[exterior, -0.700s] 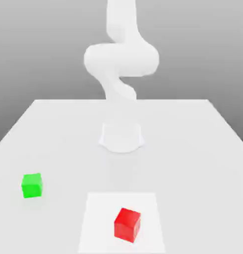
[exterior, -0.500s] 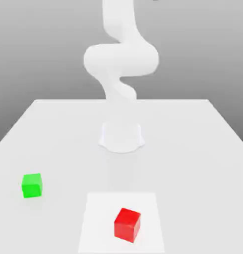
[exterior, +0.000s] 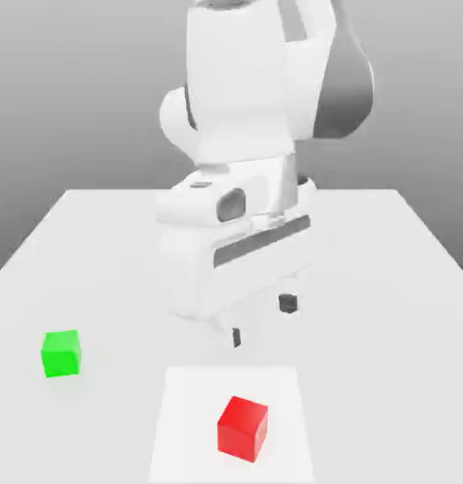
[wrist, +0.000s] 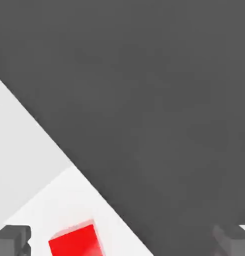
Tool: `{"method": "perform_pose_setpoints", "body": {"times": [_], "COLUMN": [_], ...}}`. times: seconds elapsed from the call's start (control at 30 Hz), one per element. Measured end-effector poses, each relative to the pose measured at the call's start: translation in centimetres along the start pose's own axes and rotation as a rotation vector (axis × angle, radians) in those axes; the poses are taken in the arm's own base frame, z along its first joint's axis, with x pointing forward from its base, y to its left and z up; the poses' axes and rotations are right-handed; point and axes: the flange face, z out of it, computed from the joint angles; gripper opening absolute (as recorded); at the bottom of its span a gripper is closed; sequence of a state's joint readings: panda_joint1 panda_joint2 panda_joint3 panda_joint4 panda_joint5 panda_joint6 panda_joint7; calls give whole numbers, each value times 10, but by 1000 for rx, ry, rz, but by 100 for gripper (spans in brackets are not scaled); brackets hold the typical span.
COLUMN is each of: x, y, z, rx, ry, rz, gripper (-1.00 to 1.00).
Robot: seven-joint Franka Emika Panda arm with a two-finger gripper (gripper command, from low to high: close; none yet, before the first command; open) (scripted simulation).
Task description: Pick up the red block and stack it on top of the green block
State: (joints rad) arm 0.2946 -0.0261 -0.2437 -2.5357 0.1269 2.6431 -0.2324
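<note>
red block (exterior: 243, 427) | on table, below open fingers (exterior: 237, 337) | untouched

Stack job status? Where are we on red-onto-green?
Done: nothing stacked; the small red cube sits on the white table, apart from the small green cube at the exterior view's left.
In hand: the open two-finger gripper hangs above the table just behind the red cube, holding nothing.
Left: descend, grasp, lift, carry over, place on the green cube.
</note>
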Motion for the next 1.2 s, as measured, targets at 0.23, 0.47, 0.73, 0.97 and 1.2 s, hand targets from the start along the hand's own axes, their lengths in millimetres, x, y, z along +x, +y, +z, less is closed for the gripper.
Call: {"method": "perform_pose_setpoints", "body": {"times": [0.23,0.47,0.73,0.97,1.2], "x": [-38,-46,-40,-75,-155], "y": [6,8,6,109,206], "z": [98,141,102,46,13], "rx": [-35,-35,-34,-61,-53], "ry": [-142,-148,-148,-149,-160], "rz": [-209,-214,-216,-281,-415], "gripper": [0,-100,-100,-100,-100]}}
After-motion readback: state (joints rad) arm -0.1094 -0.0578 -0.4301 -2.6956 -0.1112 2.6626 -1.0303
